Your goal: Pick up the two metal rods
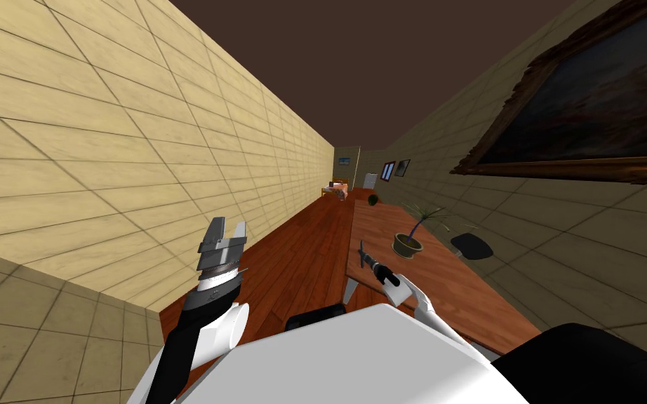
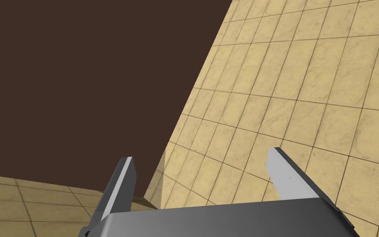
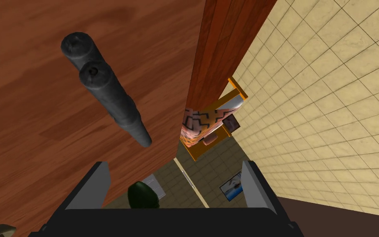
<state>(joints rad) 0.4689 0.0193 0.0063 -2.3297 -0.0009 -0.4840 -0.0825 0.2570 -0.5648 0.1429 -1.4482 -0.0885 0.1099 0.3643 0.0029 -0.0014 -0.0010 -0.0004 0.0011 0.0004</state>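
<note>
Two dark grey rods lie side by side on the brown wooden table [image 3: 28, 123], the nearer rod [image 3: 116, 105] partly covering the farther rod [image 3: 74, 45]. My right gripper [image 3: 175, 164] is open and hovers just short of them. The rods sit ahead of its fingers, off to one side and not between them. In the head view the right gripper [image 1: 362, 249] is over the table's [image 1: 448, 287] near left corner. My left gripper [image 1: 227, 224] is raised beside the tiled wall; its fingers [image 2: 121, 181] stand open with nothing between them.
A potted plant [image 1: 408, 244] sits further along the table, and a dark flat oval object [image 1: 471, 246] is beyond the table's right edge. A green ball [image 1: 372, 200] lies near its far end. The table's long edge [image 3: 197, 82] drops to a narrow wooden floor [image 1: 301, 245] running along the left wall.
</note>
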